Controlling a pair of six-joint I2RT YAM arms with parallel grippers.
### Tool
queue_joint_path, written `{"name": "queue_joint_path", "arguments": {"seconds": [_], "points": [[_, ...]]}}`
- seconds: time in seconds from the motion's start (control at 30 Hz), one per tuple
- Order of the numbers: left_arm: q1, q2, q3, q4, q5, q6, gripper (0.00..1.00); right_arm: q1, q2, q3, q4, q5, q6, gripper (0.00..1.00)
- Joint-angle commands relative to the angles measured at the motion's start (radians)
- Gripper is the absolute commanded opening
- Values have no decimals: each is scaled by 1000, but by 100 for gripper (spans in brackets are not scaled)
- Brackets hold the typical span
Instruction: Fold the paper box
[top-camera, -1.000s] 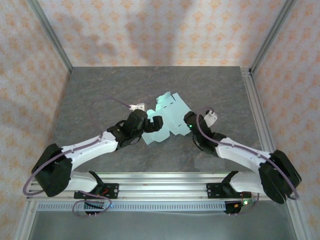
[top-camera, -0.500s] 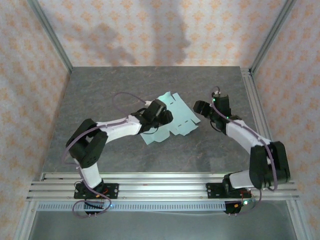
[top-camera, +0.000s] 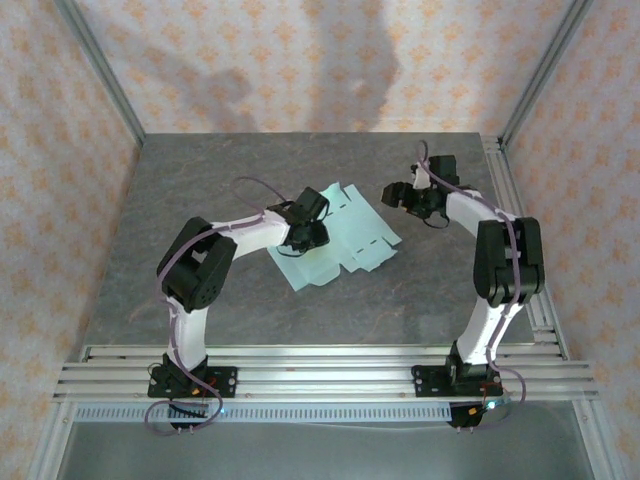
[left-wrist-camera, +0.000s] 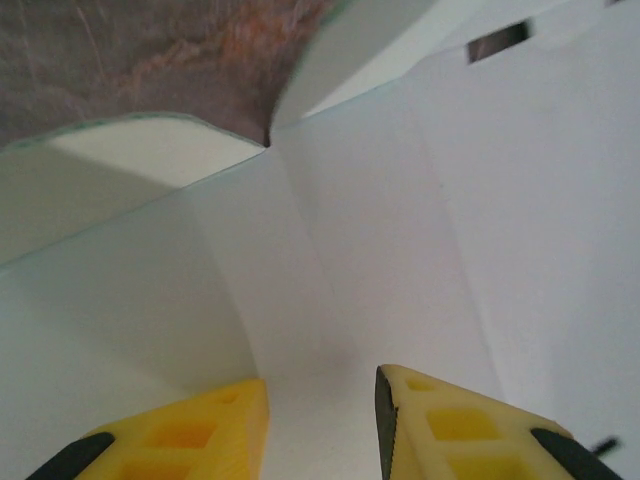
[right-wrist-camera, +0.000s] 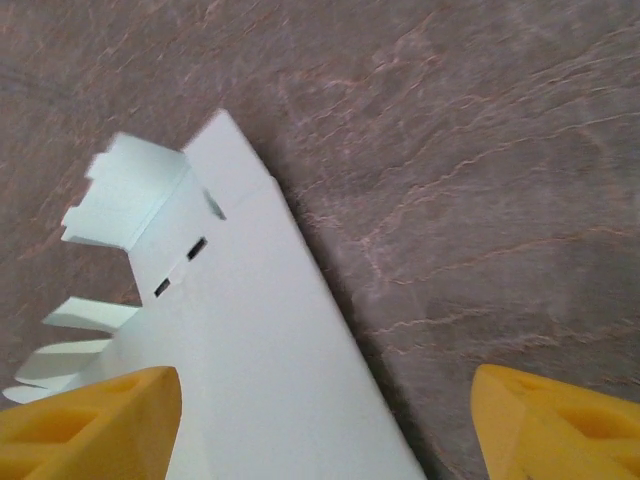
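The paper box (top-camera: 352, 238) is a flat pale mint die-cut sheet with tabs and slots, lying mid-table. My left gripper (top-camera: 309, 231) is down on its left part. In the left wrist view the yellow fingers (left-wrist-camera: 215, 430) stand a narrow gap apart, with the bent sheet (left-wrist-camera: 450, 200) showing between them; this gripper (left-wrist-camera: 322, 380) grips nothing that I can see. My right gripper (top-camera: 390, 194) hovers wide open at the sheet's upper right corner. In its wrist view that gripper (right-wrist-camera: 325, 385) straddles the sheet's straight edge, one finger over the card (right-wrist-camera: 250, 340), the other over bare table.
The table top (top-camera: 200, 190) is dark grey stone with free room on the left and at the back. An aluminium rail (top-camera: 508, 210) runs along the right side, close to the right arm. Patterned walls enclose the table on three sides.
Both arms have shifted over the table. The left gripper moved down onto the sheet and its jaws narrowed. The right gripper moved toward the back of the table.
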Motion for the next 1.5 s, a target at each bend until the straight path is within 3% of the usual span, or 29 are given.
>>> {"name": "queue_joint_path", "arguments": {"seconds": [0.0, 0.2, 0.4, 0.53, 0.8, 1.1, 1.27, 1.33, 1.4, 1.47], "points": [[-5, 17, -31, -27, 20, 7, 35, 0, 60, 76, -99, -83, -25, 76], [-4, 15, -63, -49, -13, 2, 33, 0, 144, 149, -186, -121, -75, 76], [-4, 11, -84, -41, -20, 7, 32, 0, 218, 204, -221, -255, -139, 71], [-5, 6, -87, -37, -13, 6, 32, 3, 245, 220, -210, -339, -142, 63], [-7, -2, -92, -36, -7, 17, 33, 9, 252, 234, -250, -347, -253, 34], [-10, 17, -92, -30, 9, 25, 33, 26, 292, 332, -403, -384, -388, 32], [-10, 7, -94, -30, 10, 28, 33, 31, 322, 387, -474, -385, -438, 37], [-10, 5, -94, -35, 6, 31, 33, 31, 327, 404, -499, -378, -450, 32], [-10, 3, -95, -38, 5, 33, 33, 31, 321, 412, -512, -360, -456, 21], [-10, 2, -95, -36, 5, 33, 33, 32, 307, 406, -509, -347, -456, 19]]}}
